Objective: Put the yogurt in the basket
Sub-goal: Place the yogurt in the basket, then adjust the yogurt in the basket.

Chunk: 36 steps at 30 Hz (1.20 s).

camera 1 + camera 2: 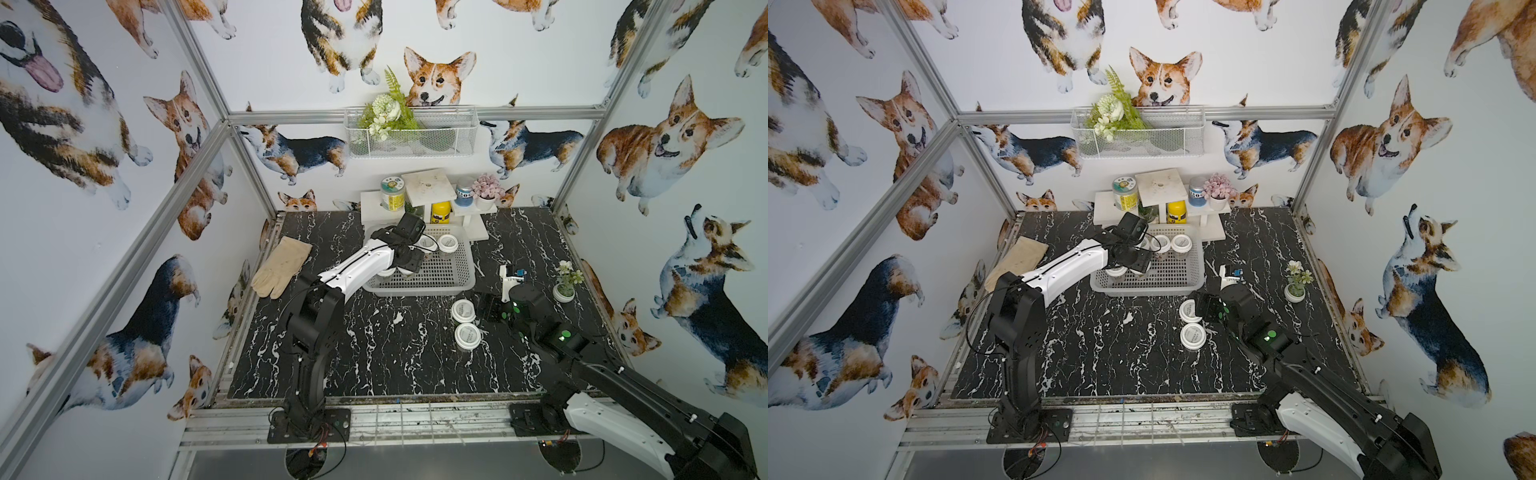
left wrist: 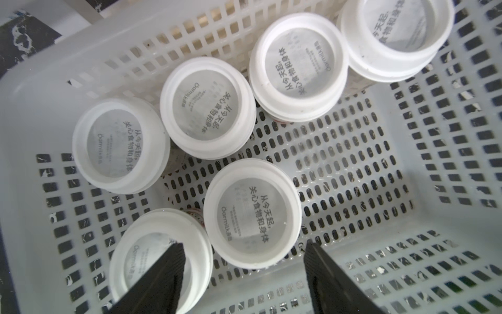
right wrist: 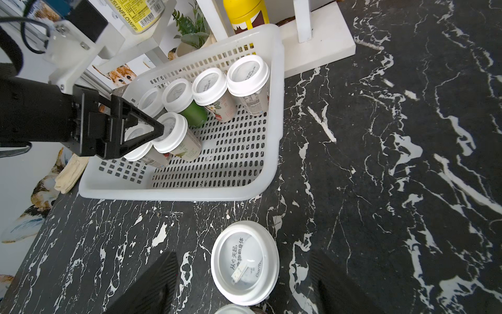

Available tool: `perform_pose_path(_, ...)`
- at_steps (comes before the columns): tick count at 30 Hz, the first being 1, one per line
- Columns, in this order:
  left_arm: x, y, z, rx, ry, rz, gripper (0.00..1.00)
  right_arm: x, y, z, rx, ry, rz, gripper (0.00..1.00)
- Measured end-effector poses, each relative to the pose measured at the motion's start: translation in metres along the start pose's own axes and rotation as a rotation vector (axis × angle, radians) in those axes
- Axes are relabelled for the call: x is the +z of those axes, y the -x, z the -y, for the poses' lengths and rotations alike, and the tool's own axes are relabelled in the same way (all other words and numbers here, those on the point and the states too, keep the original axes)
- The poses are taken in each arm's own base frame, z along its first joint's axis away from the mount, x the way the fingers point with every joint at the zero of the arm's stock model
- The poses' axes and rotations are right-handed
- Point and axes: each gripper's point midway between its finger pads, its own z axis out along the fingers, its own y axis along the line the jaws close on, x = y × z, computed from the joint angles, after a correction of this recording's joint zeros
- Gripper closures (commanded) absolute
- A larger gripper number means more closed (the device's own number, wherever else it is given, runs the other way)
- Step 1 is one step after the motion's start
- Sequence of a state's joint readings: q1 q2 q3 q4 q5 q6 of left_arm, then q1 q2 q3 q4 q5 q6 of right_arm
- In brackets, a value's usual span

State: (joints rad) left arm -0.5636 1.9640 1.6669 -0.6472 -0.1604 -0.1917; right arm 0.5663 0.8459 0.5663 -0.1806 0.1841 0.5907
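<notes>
2 yogurt cups stand lids-up and close together on the black, white-veined stone-look table (image 1: 374, 353): the nearer cup (image 1: 467, 336) and the farther cup (image 1: 463, 309). Each is round, with a flat white lid bearing grey print. The right pincer (image 3: 243, 254) hovers just beside the farther cup, its 2 ribbed black fingers (image 3: 152, 285) spread apart and gripping nothing.

Beyond them sits the basket (image 1: 419, 289), wide, rectangular and of white plastic, its slotted lattice walls and base flaring to a smooth rim. It holds 6 more cups: a back row (image 2: 298, 70) of 4 along the far wall and a front pair (image 2: 252, 214) toward its left end. The left pincer (image 2: 244, 244) hangs over the front pair, fingers wider apart than a lid, holding nothing.

1 limp beige glove (image 1: 282, 266) lies at the table's left edge, and 1 small white flowerpot (image 1: 565, 291) stands at the right. Farthest back, a white stepped shelf (image 1: 424, 187) carries 1 yellow bottle (image 1: 440, 212) and 1 jar (image 1: 392, 193) with a green-yellow label.
</notes>
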Motion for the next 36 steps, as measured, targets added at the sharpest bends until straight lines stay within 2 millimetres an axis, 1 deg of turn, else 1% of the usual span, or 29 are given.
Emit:
perform_pose_path(2,-0.012,0.005,-0.004,-0.010,0.009,0.041,0.25,0.000,0.001,0.000,0.001,-0.001,0.000,0.20)
perform_pose_path(3,-0.021,0.008,-0.006,-0.018,0.014,0.074,0.25,0.001,0.002,0.000,0.000,-0.001,0.001,0.20)
perform_pose_path(6,-0.052,0.007,-0.019,-0.059,0.033,0.183,0.27,0.000,0.009,-0.005,-0.002,0.010,0.013,0.19)
perform_pose_path(8,-0.078,-0.002,-0.031,-0.098,0.035,0.265,0.28,0.001,0.017,-0.013,-0.014,0.037,0.038,0.17)
perform_pose_path(10,-0.100,-0.008,-0.045,-0.159,0.034,0.370,0.27,0.004,0.025,-0.023,-0.029,0.070,0.055,0.18)
perform_pose_path(12,-0.114,-0.023,-0.061,-0.219,0.040,0.450,0.27,0.012,0.031,-0.034,-0.044,0.099,0.054,0.17)
perform_pose_path(13,-0.117,-0.030,-0.066,-0.243,0.039,0.477,0.27,0.017,0.033,-0.040,-0.058,0.111,0.047,0.15)
perform_pose_path(15,-0.123,-0.047,-0.080,-0.301,0.042,0.533,0.31,0.028,0.040,-0.053,-0.081,0.139,0.040,0.12)
perform_pose_path(17,-0.127,-0.059,-0.092,-0.357,0.041,0.591,0.35,0.041,0.042,-0.065,-0.104,0.166,0.021,0.11)
perform_pose_path(18,-0.128,-0.066,-0.097,-0.384,0.040,0.624,0.35,0.049,0.042,-0.070,-0.118,0.176,0.009,0.10)
perform_pose_path(20,-0.124,-0.084,-0.106,-0.432,0.044,0.650,0.35,0.063,0.039,-0.079,-0.139,0.198,-0.028,0.10)
perform_pose_path(22,-0.119,-0.094,-0.113,-0.477,0.033,0.665,0.35,0.077,0.037,-0.087,-0.154,0.217,-0.055,0.11)
perform_pose_path(25,-0.123,-0.095,-0.130,-0.553,0.039,0.722,0.35,0.095,0.031,-0.096,-0.170,0.248,-0.094,0.10)
perform_pose_path(27,-0.125,-0.093,-0.133,-0.577,0.022,0.744,0.35,0.106,0.023,-0.098,-0.172,0.257,-0.126,0.08)
perform_pose_path(28,-0.124,-0.089,-0.100,-0.531,-0.070,0.734,0.35,0.111,0.020,-0.099,-0.172,0.258,-0.138,0.07)
perform_pose_path(29,-0.123,-0.091,-0.135,-0.594,0.003,0.749,0.35,0.116,0.018,-0.101,-0.172,0.262,-0.148,0.06)
perform_pose_path(32,-0.121,-0.090,-0.138,-0.619,-0.008,0.750,0.35,0.131,0.019,-0.110,-0.176,0.287,-0.160,0.05)
perform_pose_path(36,-0.122,-0.087,-0.135,-0.616,-0.035,0.758,0.34,0.154,0.014,-0.122,-0.186,0.320,-0.196,0.06)
